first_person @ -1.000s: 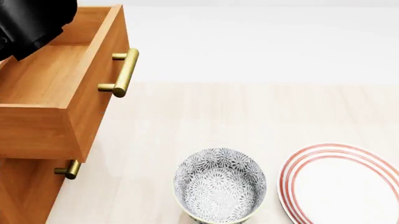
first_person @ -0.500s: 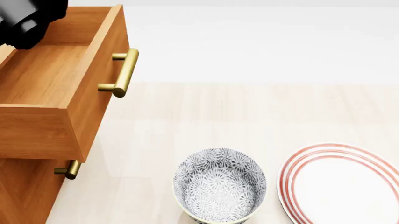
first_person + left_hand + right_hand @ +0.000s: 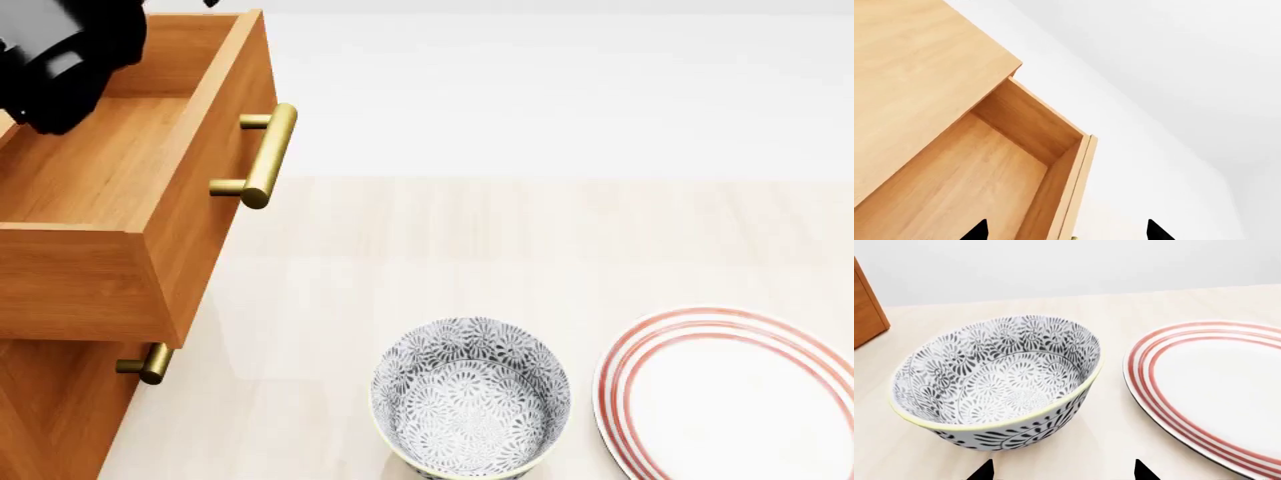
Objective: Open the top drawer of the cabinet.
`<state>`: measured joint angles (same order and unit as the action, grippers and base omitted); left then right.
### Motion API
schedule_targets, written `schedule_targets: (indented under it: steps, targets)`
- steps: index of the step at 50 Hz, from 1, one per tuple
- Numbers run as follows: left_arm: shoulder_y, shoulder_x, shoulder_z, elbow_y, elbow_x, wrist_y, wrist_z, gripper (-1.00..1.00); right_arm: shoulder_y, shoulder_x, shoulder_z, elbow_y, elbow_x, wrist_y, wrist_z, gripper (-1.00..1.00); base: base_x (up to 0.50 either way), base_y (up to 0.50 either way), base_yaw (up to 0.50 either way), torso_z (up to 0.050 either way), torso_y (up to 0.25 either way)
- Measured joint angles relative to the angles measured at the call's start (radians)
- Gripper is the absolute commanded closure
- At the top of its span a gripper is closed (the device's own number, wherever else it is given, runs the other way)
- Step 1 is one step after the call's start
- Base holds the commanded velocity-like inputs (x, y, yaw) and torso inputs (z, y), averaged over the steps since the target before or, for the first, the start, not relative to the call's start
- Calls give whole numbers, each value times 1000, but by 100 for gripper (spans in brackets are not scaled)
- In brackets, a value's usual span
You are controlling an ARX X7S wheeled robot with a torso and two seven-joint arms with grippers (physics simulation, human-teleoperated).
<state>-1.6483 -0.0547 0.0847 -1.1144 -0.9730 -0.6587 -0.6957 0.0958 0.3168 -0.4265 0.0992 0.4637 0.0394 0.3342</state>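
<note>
No legible text, labels, brands, numbers or signs for you to log in any view. The grey-and-white floral-patterned ceramic bowl (image 3: 470, 395) and the white oval plate with red rim rings (image 3: 731, 395) carry decoration only; the honey-brown wooden top drawer (image 3: 127, 190) is unmarked.

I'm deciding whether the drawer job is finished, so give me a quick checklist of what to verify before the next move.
1. Top drawer pulled out of the cabinet: ok.
2. Drawer interior free of objects: ok, bare wood in the visible part.
3. Left claw open, off the brass handle: ok.
4. Left arm out of the drawer: not ok, it hangs over it.
5. Patterned bowl and striped plate apart, upright: ok.
6. Right claw holding nothing: ok.
</note>
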Motion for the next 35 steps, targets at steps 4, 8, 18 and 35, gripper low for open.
schedule_targets:
  steps: [4, 8, 18, 35]
  targets:
    - [-11, 0, 11, -43, 9, 10, 15, -100, 0, 1, -1, -2, 2, 2, 1, -100, 0, 0, 0, 0, 0]
    - [-22, 1, 18, -81, 13, 13, 27, -100, 0, 2, -2, -3, 3, 3, 1, -100, 0, 0, 0, 0, 0]
    - [-34, 7, 22, -147, 21, 10, 50, -100, 1, 4, -4, -3, 7, 5, 3, -100, 0, 0, 0, 0, 0]
    - [-29, 14, -39, -182, 36, -20, 63, -100, 7, 6, -3, -2, 15, 8, 8, -100, 0, 0, 0, 0, 0]
